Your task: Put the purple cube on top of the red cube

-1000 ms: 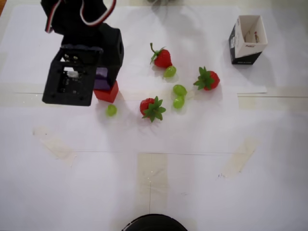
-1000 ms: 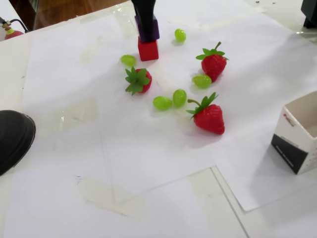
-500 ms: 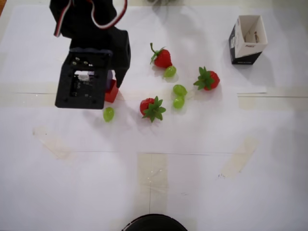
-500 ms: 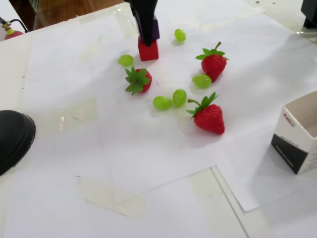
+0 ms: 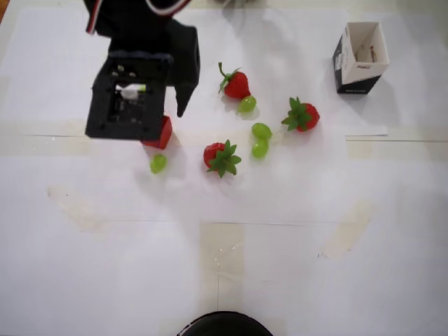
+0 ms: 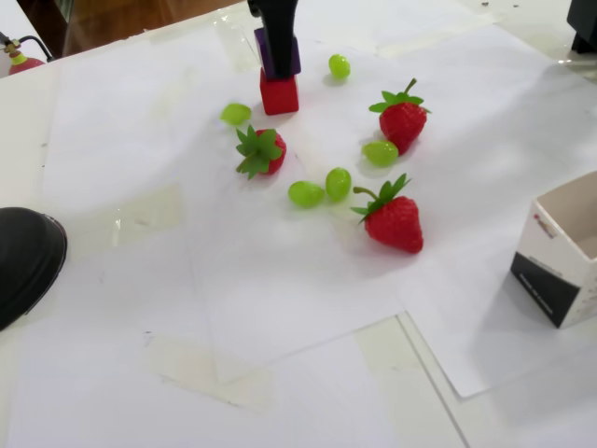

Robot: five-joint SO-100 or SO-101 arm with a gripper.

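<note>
In the fixed view the purple cube [image 6: 296,58] sits squarely on top of the red cube [image 6: 279,94] near the far edge of the paper. My gripper [image 6: 277,62] comes down from above, and one black finger [image 6: 278,37] crosses the front of the purple cube, with purple showing on both sides of it. The jaws look open around the cube. In the overhead view my arm and its camera mount hide the purple cube. Only a corner of the red cube [image 5: 161,134] shows below the mount, and a pointed black finger [image 5: 183,105] stands just right of it.
Three strawberries [image 5: 236,84] [image 5: 302,115] [image 5: 222,157] and several green grapes [image 5: 158,162] [image 5: 261,130] lie right of and below the stack. An open black-and-white carton [image 5: 361,56] stands at the upper right. A black round object [image 5: 224,323] sits at the bottom edge.
The arm has shifted right and a little toward the top of the overhead view. The purple cube has stayed on the red cube. The nearest grape shifted slightly.
</note>
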